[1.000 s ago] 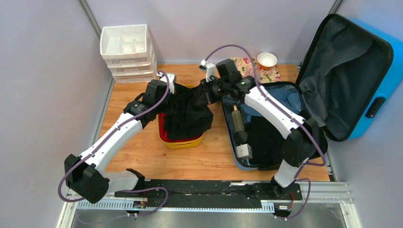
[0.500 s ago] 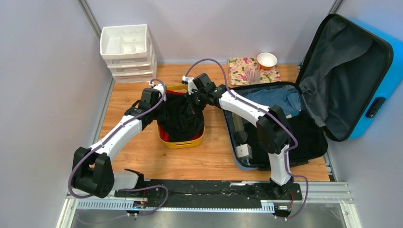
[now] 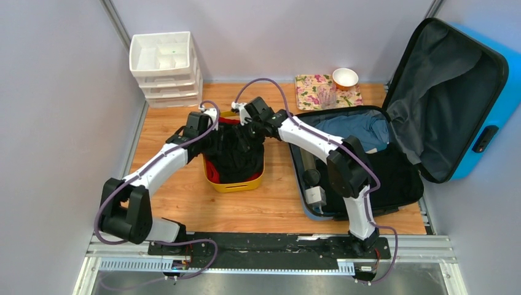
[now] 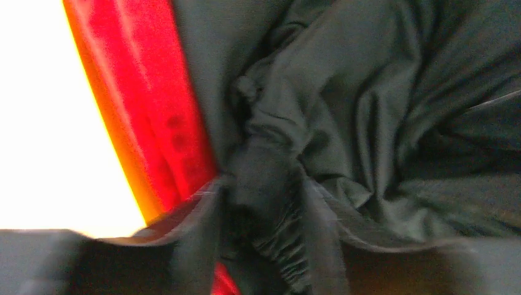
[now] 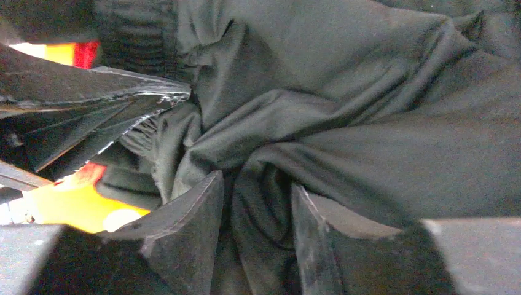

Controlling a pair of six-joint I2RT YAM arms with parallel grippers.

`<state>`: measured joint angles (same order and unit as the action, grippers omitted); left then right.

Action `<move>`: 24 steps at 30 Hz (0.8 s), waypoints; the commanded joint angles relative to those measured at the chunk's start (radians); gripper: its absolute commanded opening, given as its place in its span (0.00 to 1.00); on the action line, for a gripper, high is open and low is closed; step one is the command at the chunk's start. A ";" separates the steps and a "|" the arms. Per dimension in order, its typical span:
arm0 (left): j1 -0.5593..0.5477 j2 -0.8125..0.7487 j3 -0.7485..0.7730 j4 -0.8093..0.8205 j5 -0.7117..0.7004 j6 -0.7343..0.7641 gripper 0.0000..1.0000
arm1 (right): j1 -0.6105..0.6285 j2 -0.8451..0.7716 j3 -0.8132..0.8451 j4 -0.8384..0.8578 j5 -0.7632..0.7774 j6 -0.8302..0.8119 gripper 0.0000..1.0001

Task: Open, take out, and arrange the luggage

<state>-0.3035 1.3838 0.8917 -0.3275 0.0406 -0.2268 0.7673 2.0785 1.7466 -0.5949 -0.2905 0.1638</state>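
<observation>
Left end effector (image 4: pixel 261 184), right end effector (image 5: pixel 257 184) near each other, pitched down, jaws apart.

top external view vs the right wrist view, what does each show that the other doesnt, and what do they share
Only the top external view shows the open glossy blue hard-shell suitcase, the white plastic drawer unit, the wooden table and both arms. Only the right wrist view shows the right gripper up close, its dark fingers apart with cloth bunched in the gap. Both show the crumpled black garment and the yellow plastic tub it lies in.
</observation>
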 commanded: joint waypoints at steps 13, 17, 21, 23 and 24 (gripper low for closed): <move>-0.012 -0.086 0.394 -0.088 0.314 0.115 0.81 | -0.357 -0.537 -0.107 -0.203 -0.131 -0.248 0.79; -0.150 0.027 0.489 -0.085 0.320 0.046 0.82 | -0.518 -0.584 -0.136 -0.305 -0.090 -0.316 0.77; -0.290 0.183 0.564 -0.015 0.309 -0.067 0.83 | -0.681 -0.614 -0.200 -0.335 -0.041 -0.379 0.75; -0.357 0.262 0.627 -0.028 0.298 -0.149 0.83 | -0.780 -0.603 -0.217 -0.356 -0.027 -0.408 0.75; -0.374 0.338 0.694 -0.033 0.268 -0.182 0.83 | -0.813 -0.591 -0.217 -0.370 -0.015 -0.418 0.75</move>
<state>-0.5983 1.5692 1.4448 -0.3801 0.3206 -0.2512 0.0864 1.4887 1.5486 -0.8917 -0.3515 -0.1684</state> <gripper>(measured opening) 0.829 0.754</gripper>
